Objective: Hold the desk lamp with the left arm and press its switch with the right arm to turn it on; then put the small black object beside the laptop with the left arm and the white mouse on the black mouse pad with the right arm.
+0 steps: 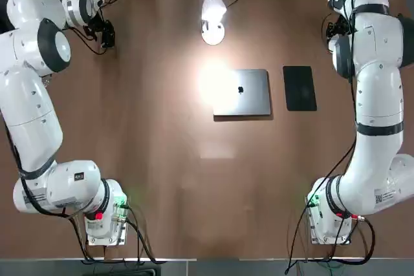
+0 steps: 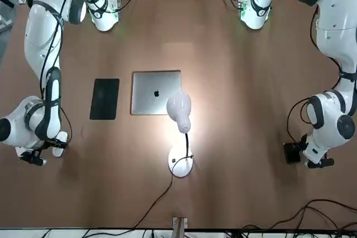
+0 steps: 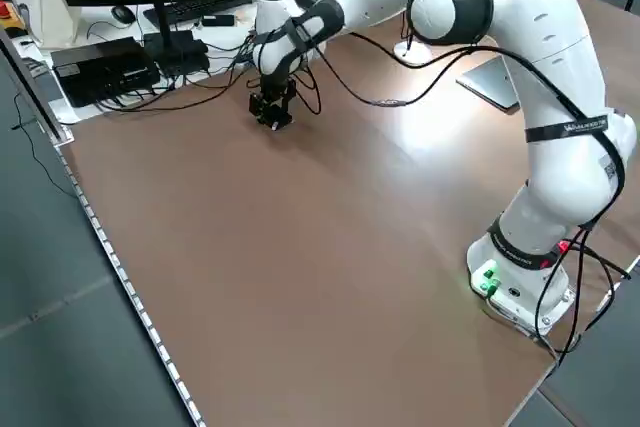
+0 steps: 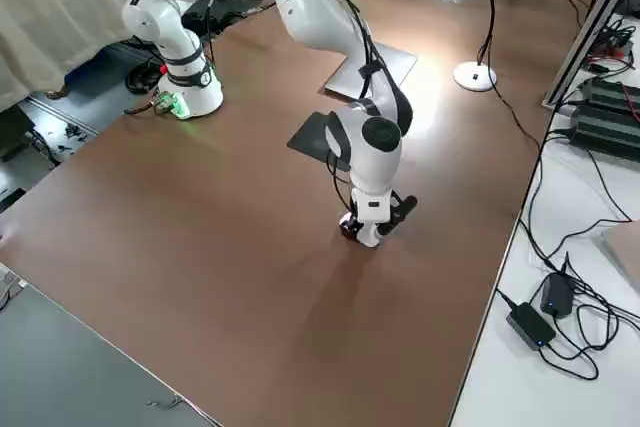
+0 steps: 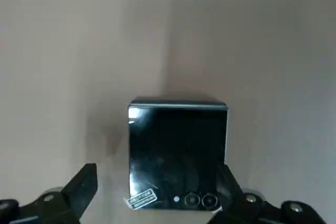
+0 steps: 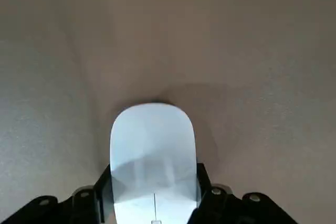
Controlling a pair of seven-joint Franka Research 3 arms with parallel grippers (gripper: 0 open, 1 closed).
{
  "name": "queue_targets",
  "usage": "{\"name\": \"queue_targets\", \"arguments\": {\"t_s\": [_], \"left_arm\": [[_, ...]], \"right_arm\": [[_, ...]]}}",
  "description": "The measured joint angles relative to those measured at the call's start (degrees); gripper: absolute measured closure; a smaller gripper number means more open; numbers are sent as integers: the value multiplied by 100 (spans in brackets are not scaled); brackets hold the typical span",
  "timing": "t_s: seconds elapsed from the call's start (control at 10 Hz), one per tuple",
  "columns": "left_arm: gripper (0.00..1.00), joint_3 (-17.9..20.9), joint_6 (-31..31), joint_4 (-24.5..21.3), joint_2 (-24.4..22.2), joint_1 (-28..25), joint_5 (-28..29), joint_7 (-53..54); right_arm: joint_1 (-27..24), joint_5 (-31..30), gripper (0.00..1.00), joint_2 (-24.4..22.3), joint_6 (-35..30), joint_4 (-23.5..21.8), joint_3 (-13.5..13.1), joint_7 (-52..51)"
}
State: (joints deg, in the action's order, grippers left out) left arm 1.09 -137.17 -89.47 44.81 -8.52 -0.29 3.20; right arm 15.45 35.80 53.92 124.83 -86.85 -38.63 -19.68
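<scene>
The desk lamp [image 1: 212, 12] stands lit at the table's far middle, its glow falling on the silver laptop [image 1: 242, 92]. The black mouse pad [image 1: 299, 88] lies just right of the laptop. At the far left, my left gripper [image 5: 156, 176] is open and straddles the small black object [image 5: 178, 150], which rests on the table. One finger is near the block's side and the other stands apart from it. At the far right, my right gripper [image 6: 152, 184] is shut on the white mouse [image 6: 152, 140], with both fingers against its sides.
The lamp's cable [image 2: 150, 204] runs off the far edge, where more cables and boxes [image 3: 110, 62] lie. Bare brown tabletop [image 1: 207, 172] stretches between the laptop and the arm bases.
</scene>
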Motion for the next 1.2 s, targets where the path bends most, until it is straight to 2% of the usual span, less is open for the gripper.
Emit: {"name": "queue_targets", "arguments": {"t_s": [0.3, 0.5, 0.6, 0.7, 0.8, 1.0, 1.1, 1.2], "left_arm": [[0, -2, -11, 87, 44, 13, -104, 0], [0, -2, -11, 106, 55, 18, -135, 0], [0, -2, -13, 106, 83, 19, -136, 0], [0, -3, -25, 109, 118, 22, -136, 0], [0, -4, -57, 113, 160, 24, -138, 0], [0, -5, -117, 122, 224, 26, -139, 0], [1, -6, -124, 126, 234, 27, -139, 0], [3, -7, -125, 132, 236, 29, -140, 0]], "right_arm": [[12, 0, 37, -9, -4, 43, 20, -112], [234, 0, 37, -157, -528, 109, -11, -118], [606, -8, 37, -274, -915, 132, -221, -118], [1325, -10, 37, -337, -1312, 94, -752, -98], [2303, -4, 37, -372, -1589, -138, -1422, -23], [4270, 364, 37, -434, -1658, -1134, -2507, 82], [5167, 730, 37, -448, -1645, -1728, -2963, 81], [5892, 991, 37, -459, -1590, -2245, -3291, 70]]}}
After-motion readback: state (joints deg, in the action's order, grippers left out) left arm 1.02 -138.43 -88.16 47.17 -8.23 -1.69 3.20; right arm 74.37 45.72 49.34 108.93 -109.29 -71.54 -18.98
